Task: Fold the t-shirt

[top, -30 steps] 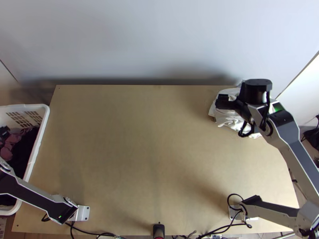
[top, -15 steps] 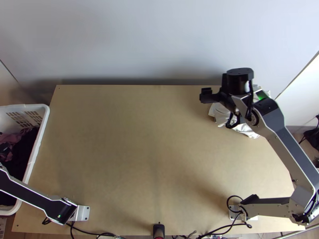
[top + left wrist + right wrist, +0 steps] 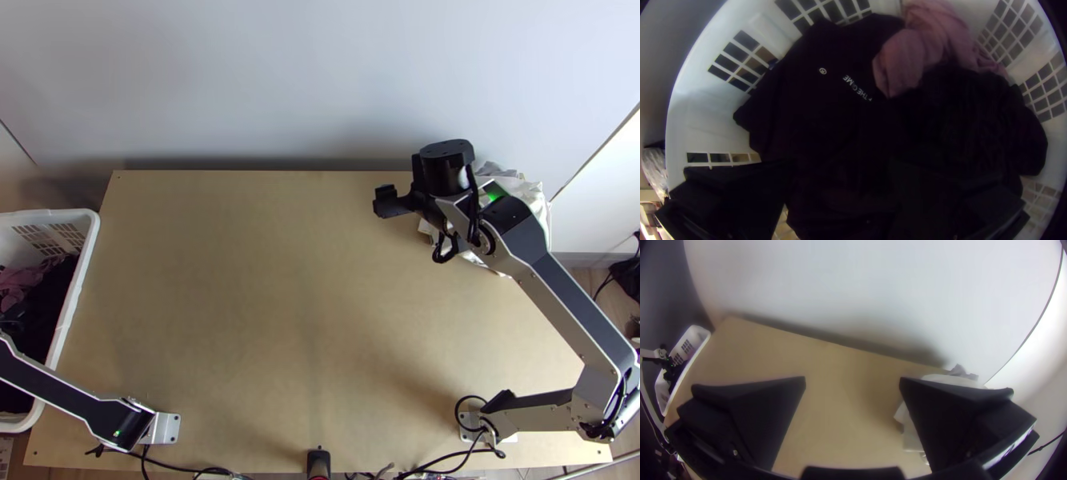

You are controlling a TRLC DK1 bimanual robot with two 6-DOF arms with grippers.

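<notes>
The left gripper (image 3: 11,320) is hanging at a white laundry basket (image 3: 83,240) off the left side of the wooden table (image 3: 240,280), its broad black fingers (image 3: 729,195) standing apart, released, over dark cloth; from where I am standing I cannot tell whether they are touching it. In that same basket, left of the table, what looks like the task's garment, a dark t-shirt (image 3: 818,111) with small white lettering, is lying loosely bunched, chest print showing, while a pink cloth (image 3: 915,53) is slumping crumpled against it. Above the table's far right part, the right gripper (image 3: 416,196) is poising with its own two fingers spread and letting go of everything, the bare tabletop showing between them. Beneath and beside that arm, at the table's far right corner, a white cloth (image 3: 530,192) is resting in a rumpled heap, with a bit of grey cloth (image 3: 496,170) poking up at its far side. Beyond the table's far edge, a pale wall (image 3: 280,80) is rising, carrying soft shadows.
</notes>
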